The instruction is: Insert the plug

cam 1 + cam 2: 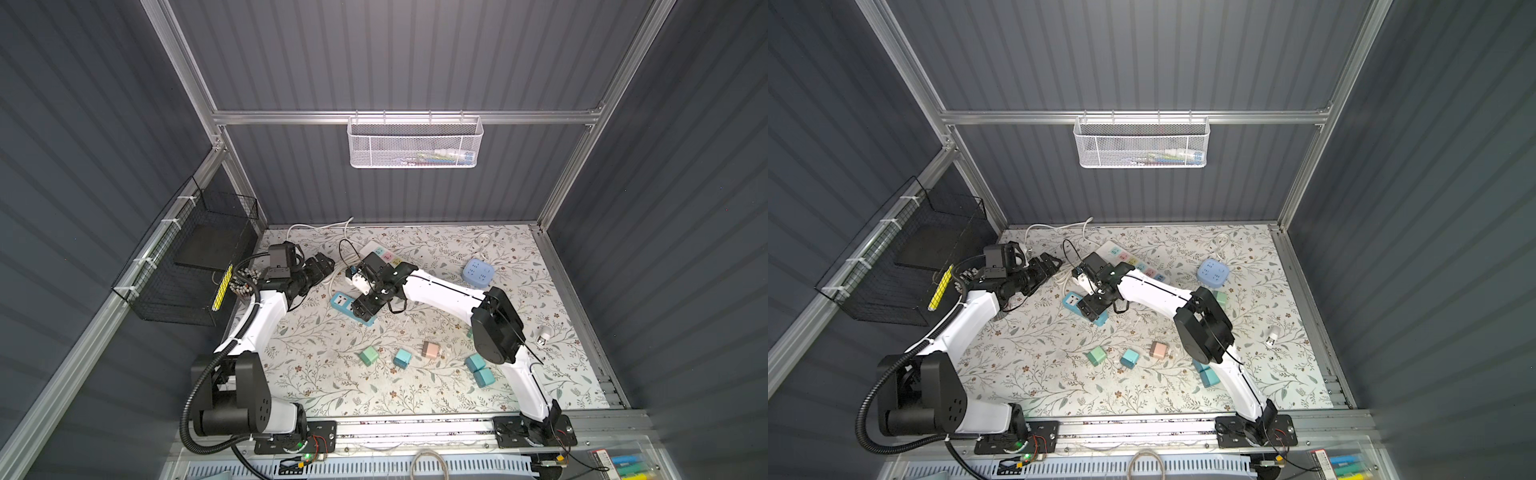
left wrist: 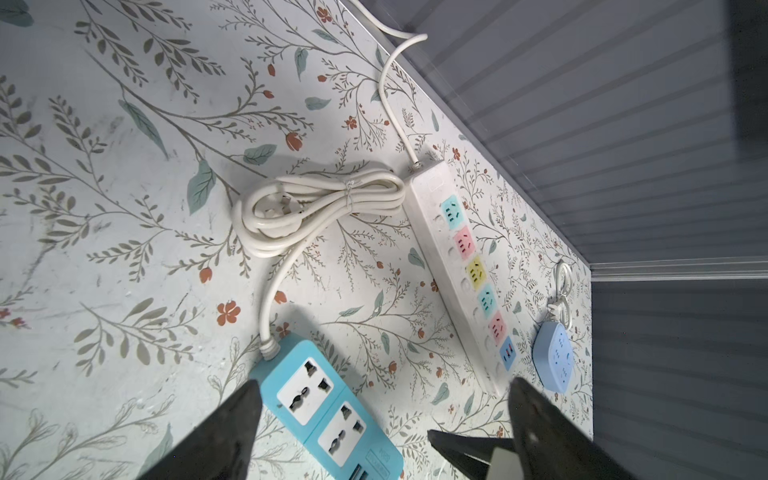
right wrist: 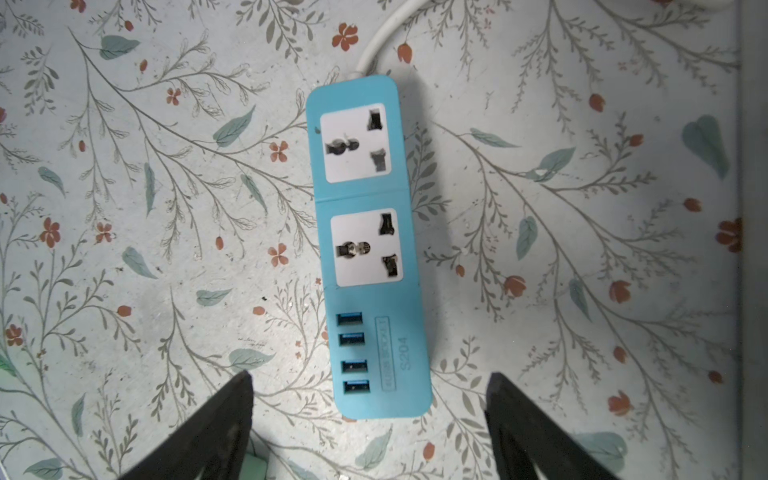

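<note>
Right gripper [image 1: 365, 312] hovers over the teal power strip [image 1: 340, 300] in a top view, jaws spread, nothing held; left gripper [image 1: 326, 266] just beside it, likewise wide and empty. Green plug [image 1: 369, 356], teal plug [image 1: 402, 357] and pink plug [image 1: 431, 350] lie loose toward the near edge of the table [image 1: 316, 374], well apart from the strip. Both top views: the two wrists crowd close, so a reach by either risks a knock. Left wrist view: coiled white cable [image 2: 316, 208] ahead of the open fingers, running into the strip; a snag could drag it. Right wrist view: cable-end socket [image 3: 355, 143] and USB-end socket [image 3: 365, 247] both bare, strip centred between the fingers. Likely trouble: strip looks unanchored and may slide under an insertion push unless braced; a plug grasped crooked would jam its prongs at the slots; look-alike cubes invite a wrong pick
</note>
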### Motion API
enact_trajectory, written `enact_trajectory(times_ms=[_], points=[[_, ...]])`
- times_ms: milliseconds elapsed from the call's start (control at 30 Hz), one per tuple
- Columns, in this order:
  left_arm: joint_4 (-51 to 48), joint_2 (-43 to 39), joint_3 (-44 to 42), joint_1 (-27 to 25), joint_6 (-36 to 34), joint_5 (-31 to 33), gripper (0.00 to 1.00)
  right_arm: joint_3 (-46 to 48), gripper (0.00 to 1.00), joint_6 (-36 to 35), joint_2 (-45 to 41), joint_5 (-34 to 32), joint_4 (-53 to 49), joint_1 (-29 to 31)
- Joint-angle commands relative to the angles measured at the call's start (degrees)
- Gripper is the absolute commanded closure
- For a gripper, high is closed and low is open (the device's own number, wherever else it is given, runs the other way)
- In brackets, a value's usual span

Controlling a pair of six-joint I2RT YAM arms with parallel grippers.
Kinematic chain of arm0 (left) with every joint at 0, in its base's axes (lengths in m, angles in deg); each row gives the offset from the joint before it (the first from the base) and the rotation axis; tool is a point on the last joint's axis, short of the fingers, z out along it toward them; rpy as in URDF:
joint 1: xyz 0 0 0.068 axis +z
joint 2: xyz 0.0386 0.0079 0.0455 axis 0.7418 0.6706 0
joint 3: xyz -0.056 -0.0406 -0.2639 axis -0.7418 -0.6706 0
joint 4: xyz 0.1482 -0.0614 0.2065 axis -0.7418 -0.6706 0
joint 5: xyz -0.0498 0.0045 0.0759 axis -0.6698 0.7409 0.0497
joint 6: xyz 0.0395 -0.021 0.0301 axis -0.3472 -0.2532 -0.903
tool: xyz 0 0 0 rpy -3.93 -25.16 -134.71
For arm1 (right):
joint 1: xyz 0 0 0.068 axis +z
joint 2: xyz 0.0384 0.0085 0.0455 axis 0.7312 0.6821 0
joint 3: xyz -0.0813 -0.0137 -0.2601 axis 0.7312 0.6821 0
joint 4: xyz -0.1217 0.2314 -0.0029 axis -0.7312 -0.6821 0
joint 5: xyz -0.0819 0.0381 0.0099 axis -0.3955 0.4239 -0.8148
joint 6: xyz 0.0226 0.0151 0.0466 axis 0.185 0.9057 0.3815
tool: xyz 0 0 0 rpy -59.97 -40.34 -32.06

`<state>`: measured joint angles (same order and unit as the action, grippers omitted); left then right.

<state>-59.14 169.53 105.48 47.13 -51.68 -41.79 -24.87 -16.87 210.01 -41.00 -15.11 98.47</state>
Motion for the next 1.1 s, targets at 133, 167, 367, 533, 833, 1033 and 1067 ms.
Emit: enact_trajectory(times_ms=[133, 167, 367, 533, 833, 1033, 1067], points=[[-2.13, -0.56, -0.7, -0.04, 0.09, 0.01, 0.07, -2.56, 0.15, -2.44, 3.78, -0.76, -2.12, 0.08], [-2.25, -0.71, -0.6, -0.04, 0.16, 0.14, 0.07, -2.98, 0.15, -2.4, 4.17, -0.64, -2.11, 0.11], [-4.06, -0.42, 1.02, -0.04, -0.14, -0.01, 0.07, -3.2, 0.22, -0.3, 6.2, -3.17, -0.55, 0.11], [-5.17, -1.03, 1.61, -0.04, -0.3, 0.68, 0.08, -1.7, 0.3, 0.83, 6.49, -3.05, 0.7, 0.11], [-7.55, -3.88, 2.21, -0.04, -2.12, 2.99, 0.08, 3.32, 0.4, 0.9, 4.21, -1.09, 3.64, 0.37], [-8.06, -4.81, 2.21, -0.06, -1.97, 2.99, 0.08, 8.64, 0.5, 1.88, 0.81, -3.71, 6.68, 0.53], [-8.03, -4.94, 2.19, -0.05, -2.02, 3.02, 0.08, 11.21, 0.51, 2.17, -0.95, -3.62, 8.96, 0.5]])
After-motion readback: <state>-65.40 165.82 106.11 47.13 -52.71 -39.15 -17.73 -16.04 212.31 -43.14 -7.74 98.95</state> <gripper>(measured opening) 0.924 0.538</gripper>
